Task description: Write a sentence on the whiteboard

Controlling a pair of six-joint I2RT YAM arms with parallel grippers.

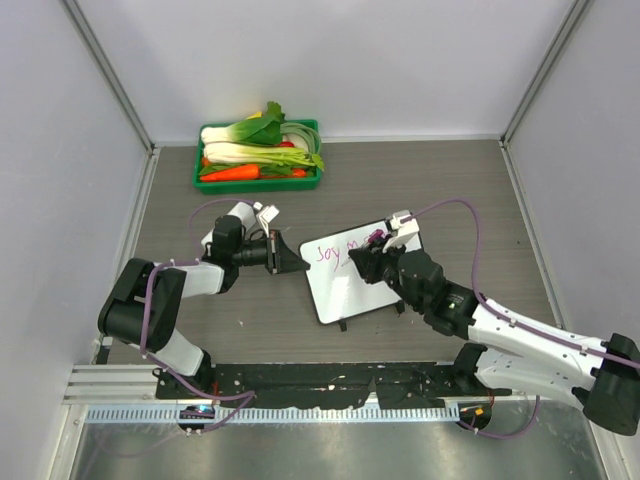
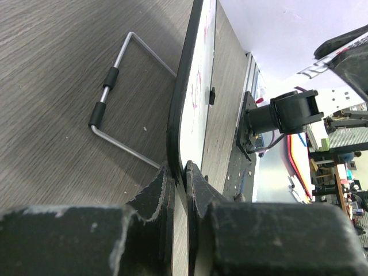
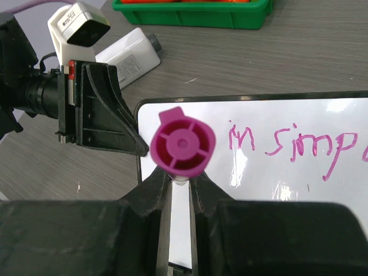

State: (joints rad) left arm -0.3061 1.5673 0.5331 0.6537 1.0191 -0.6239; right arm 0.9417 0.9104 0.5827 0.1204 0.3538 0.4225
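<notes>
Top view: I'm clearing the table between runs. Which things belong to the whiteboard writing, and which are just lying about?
In use: whiteboard; its pink sentence; magenta marker, gripped in the right hand; left hand, pinching the board's edge.
Lying about: green tray with vegetables, at the table's far side.

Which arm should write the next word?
Right: the right fingers hold the marker over the board, beside the writing. The left fingers are busy pinching the board's edge.
</notes>
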